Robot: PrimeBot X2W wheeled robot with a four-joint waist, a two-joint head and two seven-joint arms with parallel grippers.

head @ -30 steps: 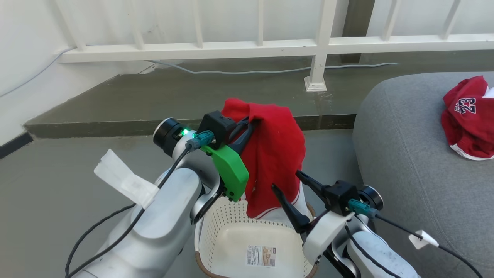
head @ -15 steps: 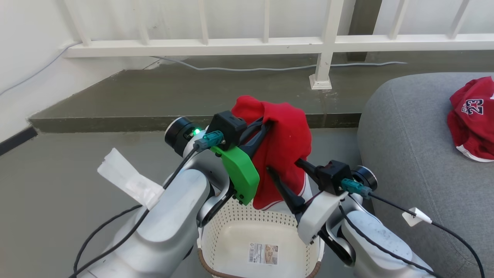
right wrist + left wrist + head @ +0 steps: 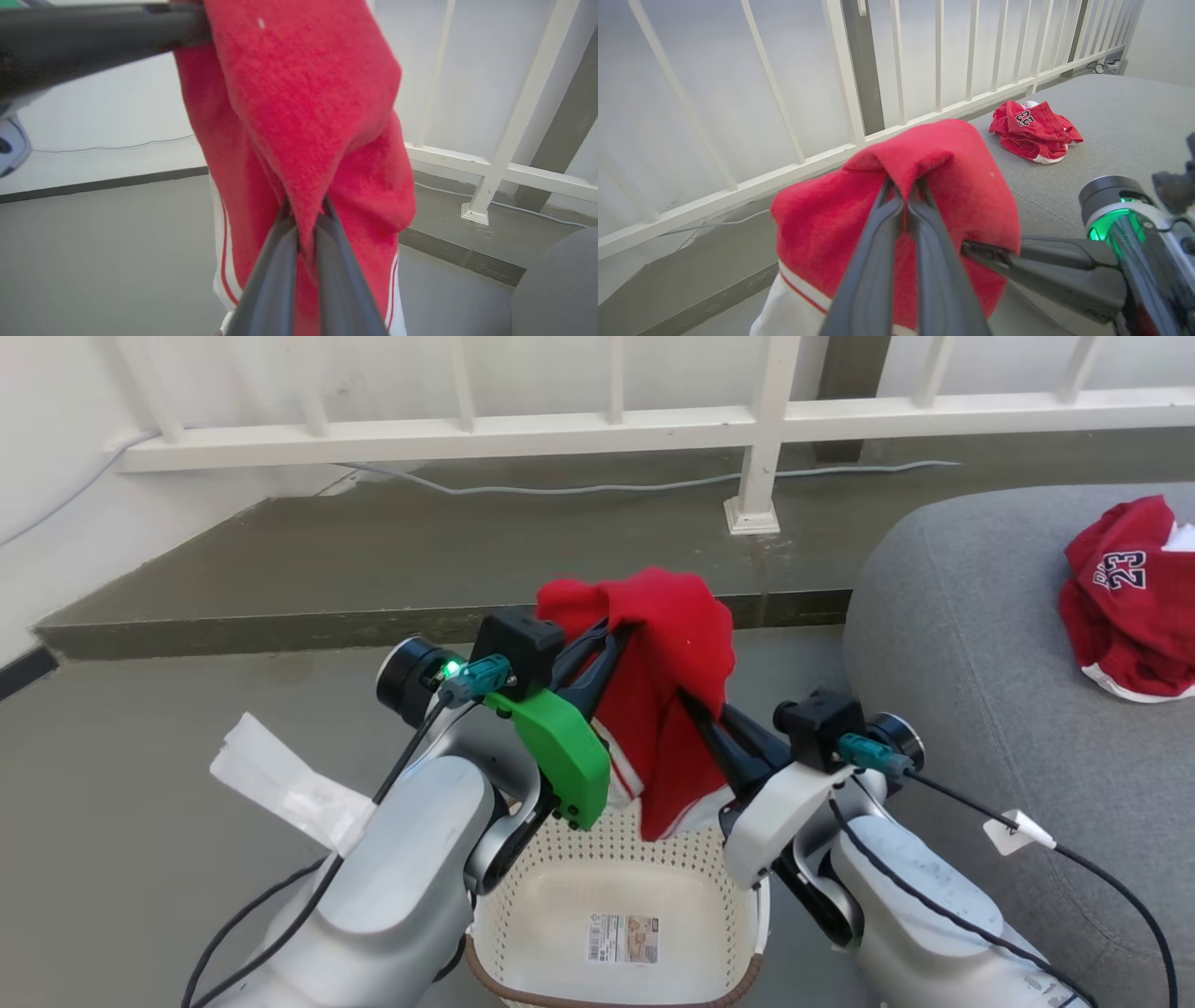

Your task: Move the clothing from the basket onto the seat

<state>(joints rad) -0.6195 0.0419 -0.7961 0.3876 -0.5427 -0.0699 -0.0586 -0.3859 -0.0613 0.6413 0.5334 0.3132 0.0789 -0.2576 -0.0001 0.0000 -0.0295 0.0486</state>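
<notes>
Head view: my left pincer (image 3: 621, 633) is clenched on the top fold of the red shorts (image 3: 677, 653). My right pincer (image 3: 688, 698), just beside and below it, is clenched on a fold at the cloth's right edge. The shorts hang between the two, long axis up and down, with the white-trimmed hem pointing down at the basket (image 3: 597, 847). The basket sits directly beneath both pincers, with cream perforated walls, a brown woven-look rim and a label (image 3: 623, 939) on its bottom. To the right of my right pincer bulges the grey fabric seat (image 3: 971, 653), rounded at its edge. The red jersey (image 3: 1125, 597) lies crumpled on it, well apart from the shorts. Beyond the pincers a white railing (image 3: 448, 429) runs across, with a pale cable (image 3: 560, 485) along its foot and the grey floor (image 3: 140, 756) to the left.

Left wrist view: my left pincer's two dark fingers meet at their tips, and fuzzy red cloth is pinched there and draped over them like a hood. My right pincer reaches in from the right and bites the cloth's lower right edge. A white band with a thin red stripe hangs below and to the left. Ahead and to the right, the jersey shows its 23.

Right wrist view: my right pincer's fingers are shut on a pointed tuck of the shorts. The cloth rises from there to my left pincer's finger, which crosses the top. Paired stripes run down either side of the cloth.
</notes>
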